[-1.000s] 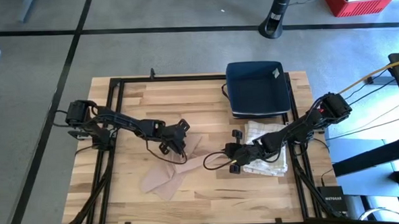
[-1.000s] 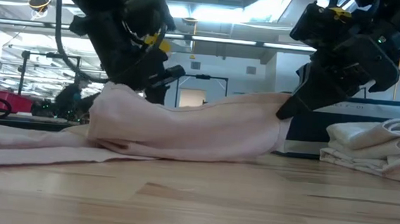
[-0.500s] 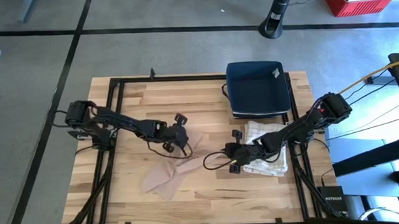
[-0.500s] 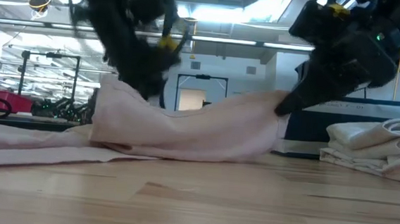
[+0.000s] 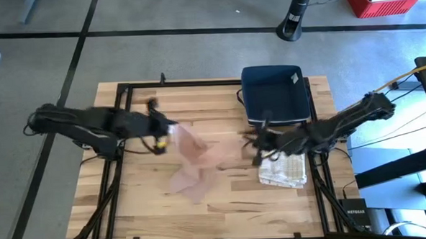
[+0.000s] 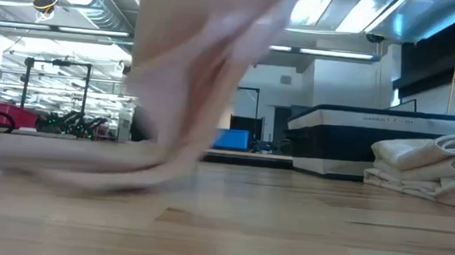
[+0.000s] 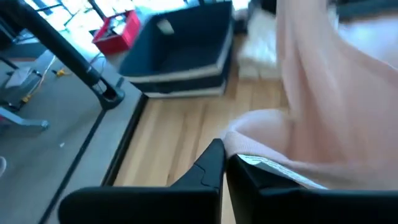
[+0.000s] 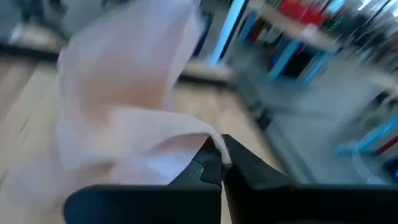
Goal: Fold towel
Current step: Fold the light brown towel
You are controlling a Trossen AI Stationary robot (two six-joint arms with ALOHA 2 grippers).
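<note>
While the pink towel (image 5: 197, 160) hangs stretched above the middle of the wooden surface (image 5: 224, 205), its long axis runs left to right between the arms. Each end is pinched: the left tool (image 7: 225, 163) is pressed together on one hem, the right tool (image 8: 219, 160) on the other. Neither arm is nearer; the slack middle sags toward the near edge. Folded white cloths (image 5: 281, 168) lie right, a dark bin (image 5: 274, 94) beyond.

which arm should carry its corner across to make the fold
Probably the left. Both grippers, left and right, pinch corners of the pink towel, but a stack of folded towels lies beside the right one, while bare table surrounds the left.
</note>
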